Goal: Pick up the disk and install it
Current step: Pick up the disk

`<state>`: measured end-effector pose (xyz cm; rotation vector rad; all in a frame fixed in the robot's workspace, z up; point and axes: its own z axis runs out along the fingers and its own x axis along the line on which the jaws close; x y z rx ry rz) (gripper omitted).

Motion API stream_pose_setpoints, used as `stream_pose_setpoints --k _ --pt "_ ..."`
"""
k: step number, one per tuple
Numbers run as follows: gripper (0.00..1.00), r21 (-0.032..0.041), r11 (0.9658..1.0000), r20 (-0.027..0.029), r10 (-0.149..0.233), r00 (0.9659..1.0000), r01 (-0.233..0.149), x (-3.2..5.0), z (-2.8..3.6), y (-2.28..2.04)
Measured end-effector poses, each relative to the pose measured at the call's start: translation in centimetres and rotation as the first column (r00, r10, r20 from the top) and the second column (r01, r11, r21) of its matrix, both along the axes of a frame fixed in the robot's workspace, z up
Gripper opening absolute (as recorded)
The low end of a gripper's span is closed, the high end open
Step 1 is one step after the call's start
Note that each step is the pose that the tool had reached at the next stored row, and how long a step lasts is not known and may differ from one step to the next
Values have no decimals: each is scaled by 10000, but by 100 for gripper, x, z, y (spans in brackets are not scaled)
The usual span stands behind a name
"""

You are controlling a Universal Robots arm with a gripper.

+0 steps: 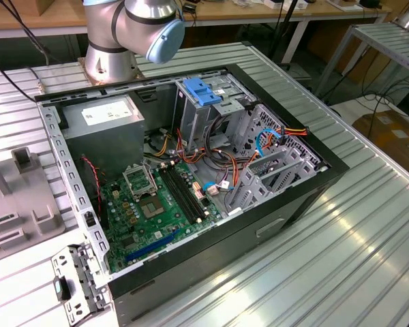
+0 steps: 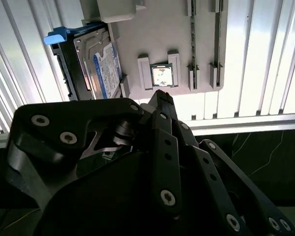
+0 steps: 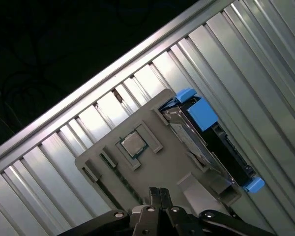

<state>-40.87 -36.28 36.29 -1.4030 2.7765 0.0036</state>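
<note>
Fingers (image 3: 155, 196) clenched, empty, over holder (image 3: 172, 162); I'd open them, square to disk (image 3: 211, 147) edges, grip mid-body.

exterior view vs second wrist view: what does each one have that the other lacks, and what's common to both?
Exterior view: the open computer case with its motherboard, grey power supply and light-blue latch on the drive cage, plus the arm's lower joints.

Second wrist view: the disk at the grey tray's edge, a processor chip seated in the tray, and the gripper, shut, holding nothing, clear of the disk.

Both: the ribbed metal table and, apparently, the same grey tray, at the exterior view's left.
</note>
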Motion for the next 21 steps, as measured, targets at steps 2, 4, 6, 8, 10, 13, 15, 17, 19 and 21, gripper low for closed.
stream_pose_setpoints --k 2,4,6,8,10,13,15,17,19,21 --pt "11 0 10000 1 89 10000 -89 0 0 0" --pt "11 0 9999 1 171 9999 -171 0 0 0" --pt "11 0 9996 1 272 9996 -272 0 0 0" --pt "11 0 9994 1 353 9994 -353 0 0 0" --pt "11 -1 9990 0 457 9990 -457 0 0 0" --pt "11 -1 9983 0 588 9983 -588 0 0 0" --pt "11 -1 9976 1 688 9976 -688 0 0 0" --pt "11 -1 9967 1 815 9967 -815 0 0 0" --pt "11 -1 9950 1 1001 9950 -1001 0 0 0" --pt "11 -1 9934 1 1149 9934 -1149 0 0 0"
